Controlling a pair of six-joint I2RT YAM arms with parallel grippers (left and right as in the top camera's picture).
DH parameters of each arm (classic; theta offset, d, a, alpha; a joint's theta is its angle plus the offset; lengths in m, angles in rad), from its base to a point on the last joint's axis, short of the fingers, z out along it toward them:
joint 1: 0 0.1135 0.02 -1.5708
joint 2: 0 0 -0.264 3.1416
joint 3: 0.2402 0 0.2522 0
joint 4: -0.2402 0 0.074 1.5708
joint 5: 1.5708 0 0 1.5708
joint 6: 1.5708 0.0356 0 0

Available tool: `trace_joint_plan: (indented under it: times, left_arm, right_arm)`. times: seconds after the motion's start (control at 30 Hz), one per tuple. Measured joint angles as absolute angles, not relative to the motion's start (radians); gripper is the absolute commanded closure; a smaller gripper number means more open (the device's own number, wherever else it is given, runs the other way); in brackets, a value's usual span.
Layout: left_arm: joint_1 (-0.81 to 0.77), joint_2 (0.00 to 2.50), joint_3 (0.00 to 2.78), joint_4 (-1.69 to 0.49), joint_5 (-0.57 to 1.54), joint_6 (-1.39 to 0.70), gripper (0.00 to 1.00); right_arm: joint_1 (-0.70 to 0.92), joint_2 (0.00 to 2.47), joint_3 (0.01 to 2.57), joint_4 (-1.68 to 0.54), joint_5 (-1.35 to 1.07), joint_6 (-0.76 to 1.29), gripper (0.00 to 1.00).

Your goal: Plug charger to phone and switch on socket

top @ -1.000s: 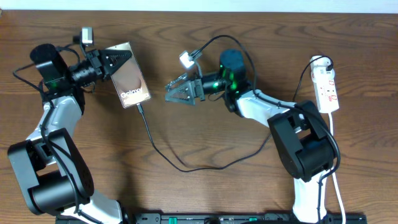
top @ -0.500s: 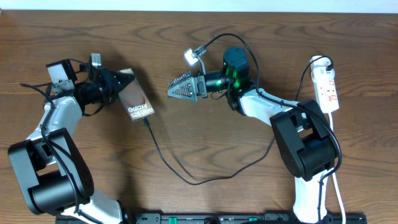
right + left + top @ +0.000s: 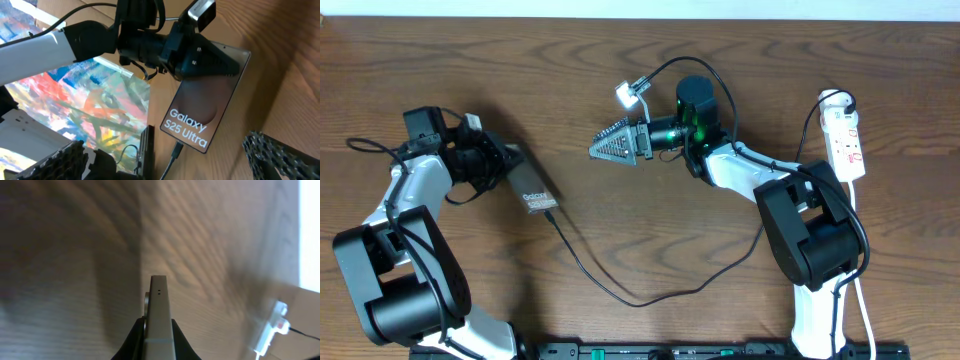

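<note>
Phone: 1, at left above the surface.
Charger cable: 1, black, thin, near centre.
Socket: 1, white strip with red markings, far right.
Surface: 1, wooden.
Robot arms: 2, namely left arm and right arm.
Hands: 2, namely left hand and right hand.

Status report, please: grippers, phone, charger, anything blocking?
Left gripper shut on phone, tilted on edge. Right gripper open, empty. Charger looks plugged in. Socket unobstructed.
</note>
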State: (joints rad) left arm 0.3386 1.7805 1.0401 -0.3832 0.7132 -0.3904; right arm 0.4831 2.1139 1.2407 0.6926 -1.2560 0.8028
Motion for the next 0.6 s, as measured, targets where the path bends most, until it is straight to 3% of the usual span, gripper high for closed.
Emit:
trace_joint_plan:
  times: [0.6]
  left_arm:
    - [0.339,1.781,0.982,-0.418,0.605,-0.387,0.92]
  right_arm:
    - [0.495,2.114,1.241,0.693,-1.233,0.792,0.01]
